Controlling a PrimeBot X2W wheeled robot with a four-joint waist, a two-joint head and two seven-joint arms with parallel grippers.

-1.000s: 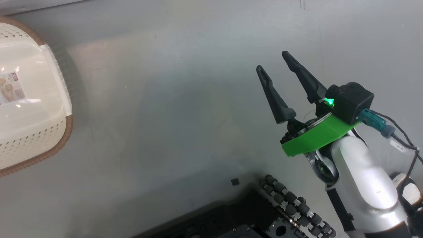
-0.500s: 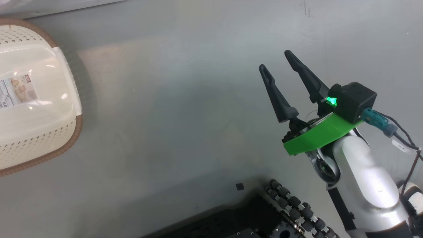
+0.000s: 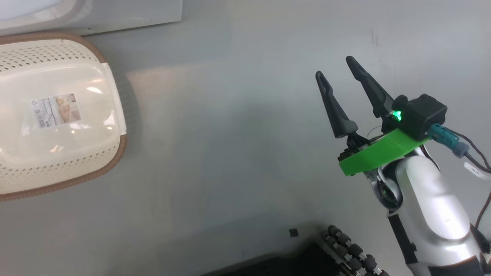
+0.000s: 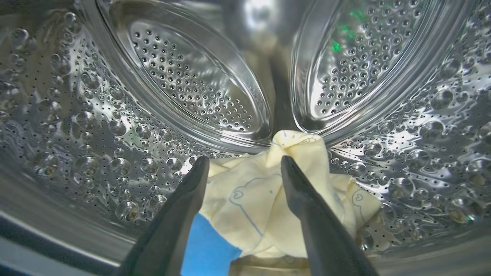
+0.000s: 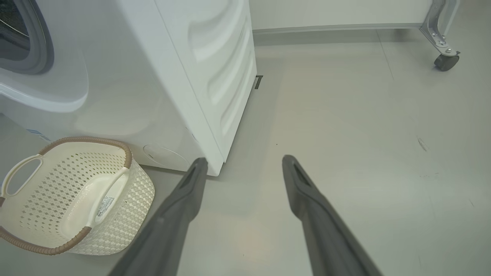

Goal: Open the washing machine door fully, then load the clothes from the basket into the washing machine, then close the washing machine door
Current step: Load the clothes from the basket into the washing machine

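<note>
Clothes (image 4: 264,199) lay loose in the steel drum (image 4: 191,88) between the left gripper's (image 4: 244,159) spread fingers; the right gripper's (image 3: 334,66) fingers were spread too. With the basket (image 3: 57,168) bare, loading seemed done, and the next move likely called for backing out and closing the door.

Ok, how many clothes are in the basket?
0. The basket holds just its label. The clothes lie bunched in the drum, in front of the open left gripper; more pieces may be hidden in that heap.
</note>
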